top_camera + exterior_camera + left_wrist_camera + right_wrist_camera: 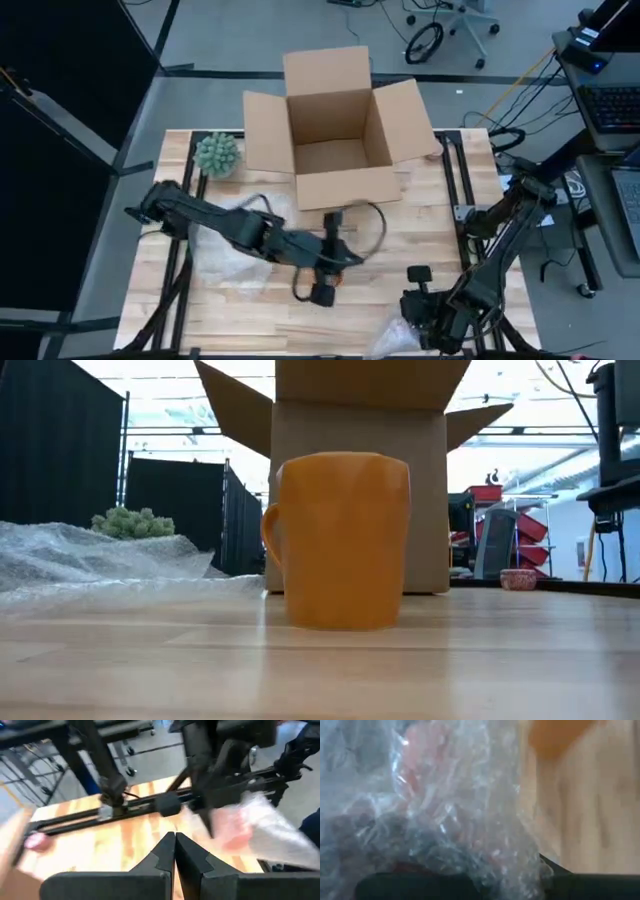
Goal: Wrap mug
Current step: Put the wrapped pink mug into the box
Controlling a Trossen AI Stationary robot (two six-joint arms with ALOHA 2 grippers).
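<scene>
An orange mug (pixel 340 540) stands upright on the wooden table, handle toward the left of the low view; it also shows as an orange blur (pixel 560 735) in the right wrist view. In the high view the left arm covers it. My left gripper (pixel 175 842) is shut, holds nothing, and hovers over the table's middle (pixel 350 262), pointing toward the right arm. My right gripper (pixel 428 312), near the front right edge, has a bunch of bubble wrap (pixel 445 805) (pixel 250 825) on it. A second sheet of bubble wrap (pixel 230 250) lies flat at the left. My right gripper is shut on a pink thing wrapped in bubble wrap (pixel 470 865). The wrap itself covers the fingers, so which part they hold and how cannot be told. The wrap stands up in front of the gripper, and its lower part (pixel 395 340) trails onto the table.
An open cardboard box (pixel 335 130) stands at the table's far middle, flaps spread, behind the mug. A green spiky plant (pixel 216 155) sits at the far left. A small pink thing (pixel 35 841) lies toward the far right. Bare wood lies around the mug (pixel 500 650).
</scene>
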